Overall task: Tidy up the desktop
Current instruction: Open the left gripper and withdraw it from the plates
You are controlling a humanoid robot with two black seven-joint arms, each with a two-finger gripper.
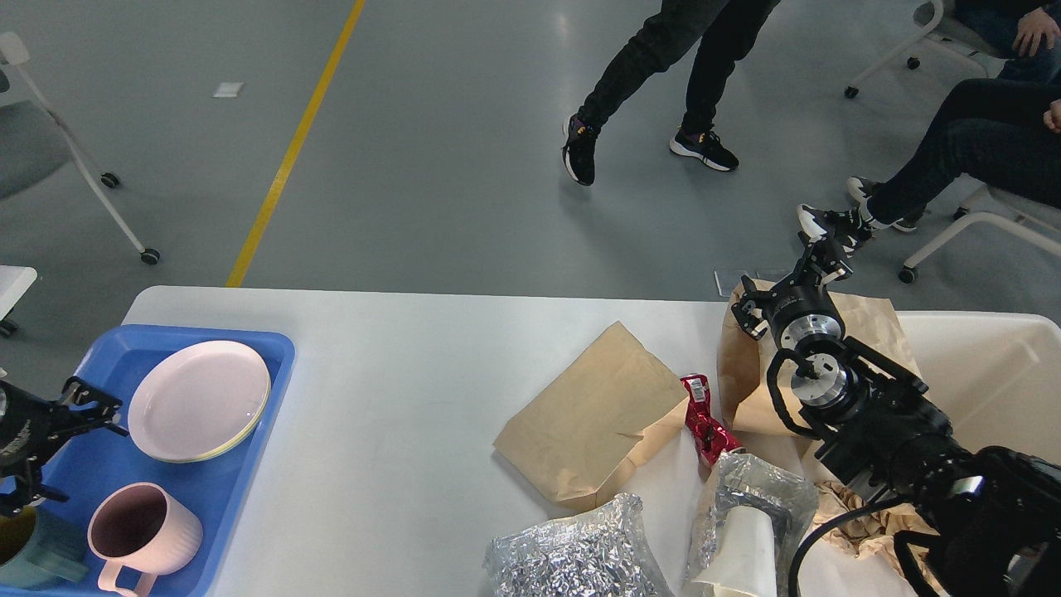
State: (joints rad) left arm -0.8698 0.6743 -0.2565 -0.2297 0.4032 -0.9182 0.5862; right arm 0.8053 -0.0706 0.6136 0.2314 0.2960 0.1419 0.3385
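Foil bundles (572, 557): lower centre of the frame, at the near table edge; a careless sweep by the arm above could push them off.
Left gripper (87, 406): lower left, over the blue tray (265, 365), fingers spread wide, holding nothing; beside the pink plate (199, 400) and above the teal mug (141, 531), either of which it could knock.
Brown paper bag (593, 410): lies flat at centre right, touching the red wrapper (704, 419); being limp, it may slip from a pinch.
Right gripper (792, 286): right of centre, at the second bag (870, 327) by the cream bin (995, 365); opening cannot be told.
Table (398, 373): white, spans the lower frame; its middle offers open room for moving.
Far edge: passer-by (663, 83) walks just beyond it, so long reaches are risky.
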